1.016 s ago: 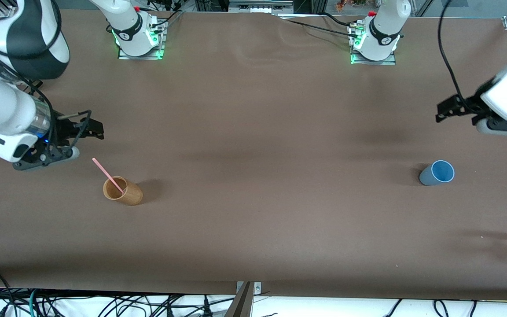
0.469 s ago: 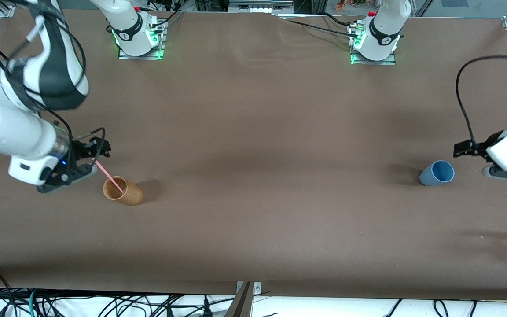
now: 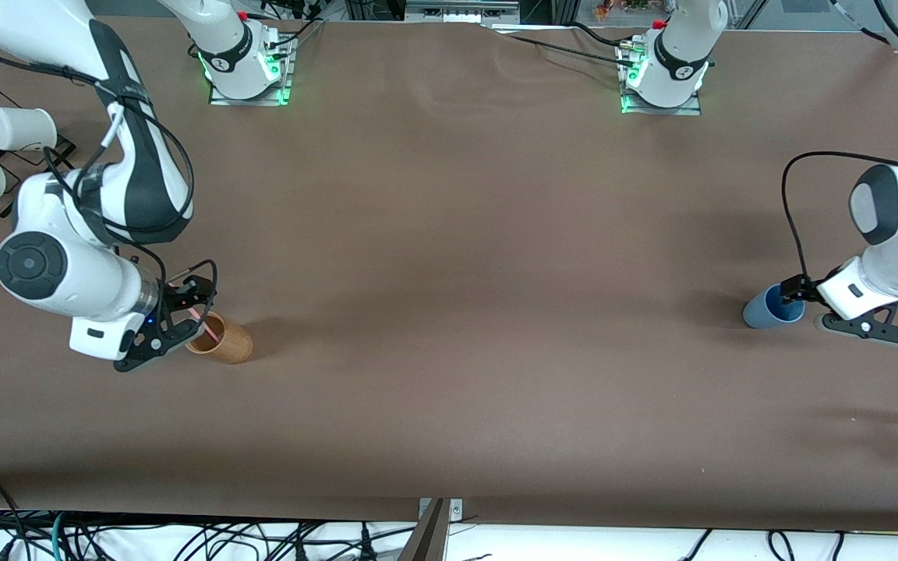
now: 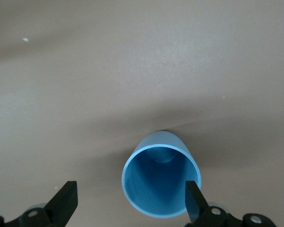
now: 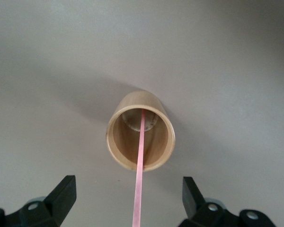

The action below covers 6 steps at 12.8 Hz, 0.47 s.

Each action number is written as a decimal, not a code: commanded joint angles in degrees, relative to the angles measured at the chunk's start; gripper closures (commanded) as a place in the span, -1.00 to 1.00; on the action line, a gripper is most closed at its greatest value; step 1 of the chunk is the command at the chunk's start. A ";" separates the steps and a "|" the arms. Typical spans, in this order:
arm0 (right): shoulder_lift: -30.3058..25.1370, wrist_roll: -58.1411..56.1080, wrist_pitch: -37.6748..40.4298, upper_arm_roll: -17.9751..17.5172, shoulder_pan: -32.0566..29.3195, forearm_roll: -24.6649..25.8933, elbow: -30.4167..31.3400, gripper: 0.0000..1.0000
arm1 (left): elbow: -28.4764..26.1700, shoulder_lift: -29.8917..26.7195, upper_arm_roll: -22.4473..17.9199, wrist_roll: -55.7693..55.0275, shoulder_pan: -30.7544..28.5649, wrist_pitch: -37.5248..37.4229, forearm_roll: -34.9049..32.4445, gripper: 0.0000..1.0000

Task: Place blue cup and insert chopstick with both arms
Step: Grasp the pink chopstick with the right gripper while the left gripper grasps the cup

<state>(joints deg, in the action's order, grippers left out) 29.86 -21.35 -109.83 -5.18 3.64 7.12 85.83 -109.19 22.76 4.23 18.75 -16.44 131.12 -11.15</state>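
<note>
While the left tool (image 4: 130, 201) gapes at the blue cup (image 4: 161, 179), the right tool (image 5: 128, 201) straddles the chopstick (image 5: 139, 175), open.

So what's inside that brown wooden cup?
The wooden cup holds the pink chopstick, which leans out over its rim between the open fingers of the right gripper. Its lower tip rests near the cup's bottom; nothing else shows inside.

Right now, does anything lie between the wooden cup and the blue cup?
No: front view shows only bare table between the wooden cup and the blue cup.
</note>
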 commanded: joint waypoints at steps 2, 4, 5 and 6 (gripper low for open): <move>-0.33 -1.06 -2.85 0.08 -0.04 1.76 3.99 -0.99 | -0.94 1.84 0.69 1.20 -2.19 1.86 -1.42 -0.91; -0.68 -0.97 -2.94 0.08 -0.04 1.84 4.96 -0.99 | -0.59 3.60 0.77 1.20 -2.63 1.95 -1.33 0.06; -1.12 -0.97 -3.20 0.17 -0.12 1.93 5.92 -0.98 | -0.59 4.56 0.78 1.12 -2.81 1.95 -0.38 0.47; -1.65 -1.06 -3.55 0.17 -0.21 1.93 6.89 -0.91 | -0.32 5.01 0.86 1.03 -2.72 1.95 -0.28 0.73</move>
<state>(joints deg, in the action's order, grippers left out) 30.42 -21.45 -112.09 -5.10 3.64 8.28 89.70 -109.85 26.62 4.25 19.31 -18.44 132.35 -11.15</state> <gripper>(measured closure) 0.004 0.242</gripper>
